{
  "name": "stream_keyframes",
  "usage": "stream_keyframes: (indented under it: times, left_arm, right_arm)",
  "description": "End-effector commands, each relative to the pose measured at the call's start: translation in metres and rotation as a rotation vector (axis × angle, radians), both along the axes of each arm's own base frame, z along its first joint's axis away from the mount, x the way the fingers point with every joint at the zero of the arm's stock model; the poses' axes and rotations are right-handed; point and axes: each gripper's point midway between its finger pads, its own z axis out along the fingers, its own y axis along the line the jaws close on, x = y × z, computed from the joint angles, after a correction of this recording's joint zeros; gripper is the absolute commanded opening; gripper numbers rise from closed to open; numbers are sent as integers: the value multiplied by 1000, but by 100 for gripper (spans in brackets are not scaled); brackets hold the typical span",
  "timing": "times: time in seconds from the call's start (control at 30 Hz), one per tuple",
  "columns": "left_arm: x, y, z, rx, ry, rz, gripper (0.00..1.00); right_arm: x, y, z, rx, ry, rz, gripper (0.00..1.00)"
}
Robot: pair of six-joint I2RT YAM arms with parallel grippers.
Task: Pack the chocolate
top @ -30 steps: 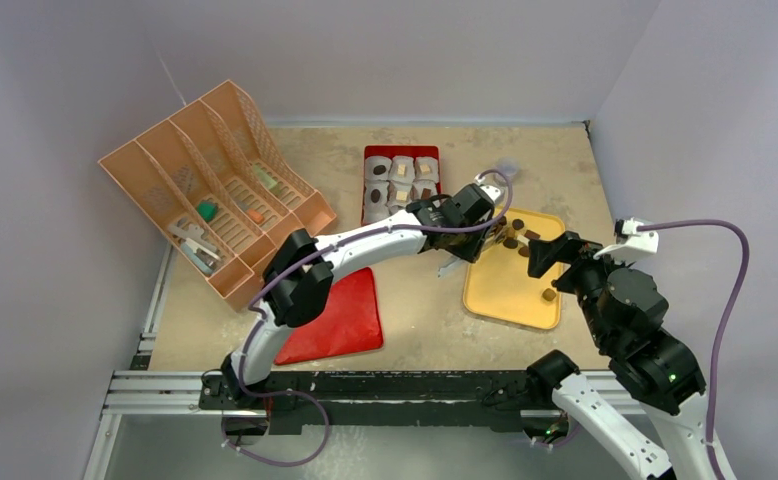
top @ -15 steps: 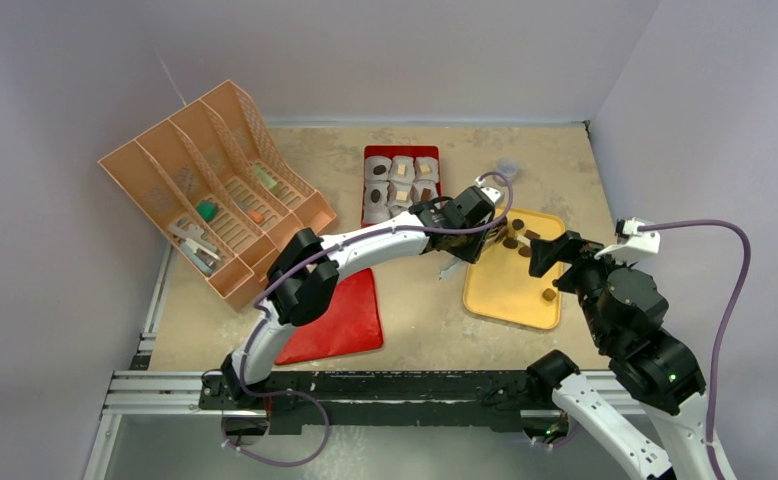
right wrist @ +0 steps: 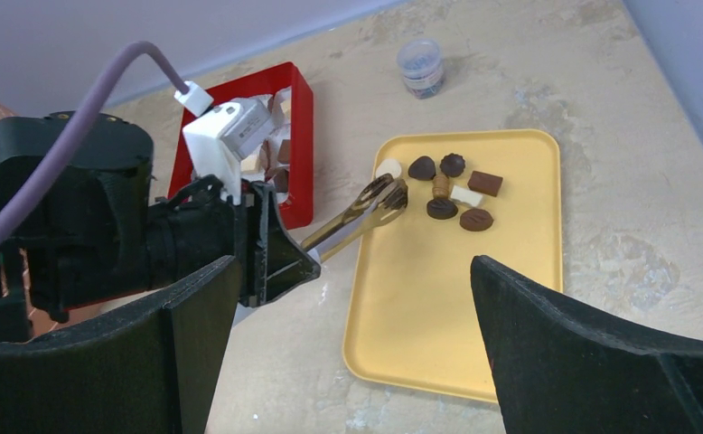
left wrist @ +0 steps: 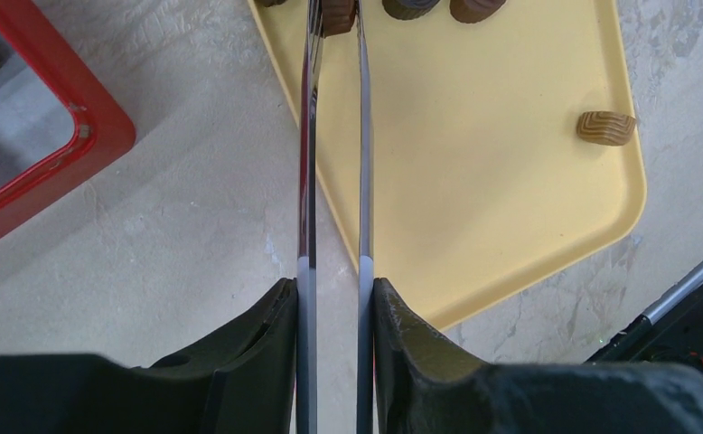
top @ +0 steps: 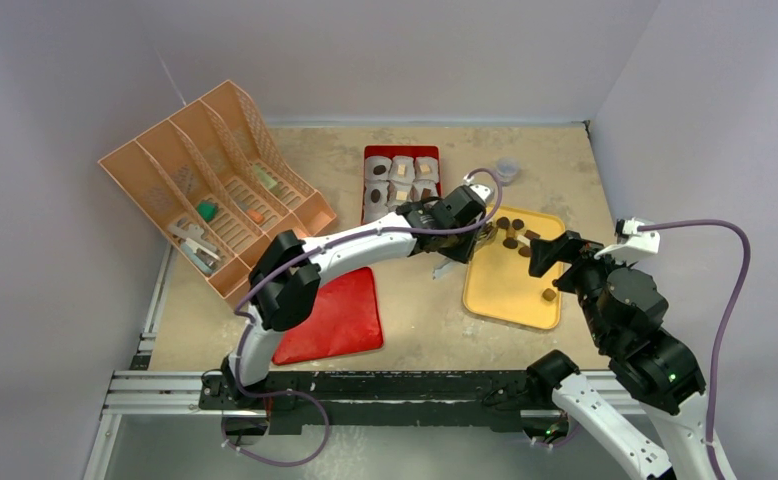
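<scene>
**A:** So, what is found at the far left of the table?

**B:** An orange plastic file rack (top: 215, 190) is placed there. A flat red cloth (top: 337, 315) is laid to its right, nearer to the arm bases.

**A:** And what is seen further right?

**B:** A red rectangular box (top: 366, 185) filled with white crinkled paper cups (top: 378, 192) is set at the far middle, and chocolate pieces (top: 402, 172) are seen in several cups. Just beside the box, the left gripper (left wrist: 334, 11) is held over the far left corner of a yellow plastic tray (top: 505, 290). Its long metal blades are pressed together on a round brown chocolate piece (right wrist: 395, 193). Whether this piece is lifted off the tray cannot be told.

**A:** Where is the other chocolate kept?

**B:** The loose chocolates (right wrist: 440, 209), dark, tan and white, are gathered at the tray's far end, close beside the clamped one. A single tan ribbed piece (left wrist: 605, 127) is seen apart, near the tray's right edge. A small grey round jar (top: 506, 168) is placed beyond the tray.

**A:** And at the right side?

**B:** The right gripper (right wrist: 357, 362) is held above the tray's right edge, and its black fingers are spread wide apart.
</scene>
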Motion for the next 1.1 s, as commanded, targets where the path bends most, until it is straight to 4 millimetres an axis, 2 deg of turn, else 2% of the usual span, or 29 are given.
stream_keyframes:
  times: [0.0, 0.23, 0.67, 0.83, 1.07]
  left_arm:
    - [3, -4, 59, -138, -69, 33, 15]
    - [0, 9, 69, -154, -66, 64, 15]
    - [13, 54, 101, -156, -97, 172, 16]
    - [20, 76, 108, -142, -96, 229, 16]
    - [26, 109, 108, -108, -90, 317, 16]
  right_arm:
    - [4, 2, 8, 19, -26, -3, 99]
    - [4, 3, 8, 26, -26, 1, 99]
    - [8, 7, 5, 23, -17, 8, 99]
    - [8, 7, 5, 18, -17, 9, 99]
    - [9, 7, 6, 17, -21, 10, 99]
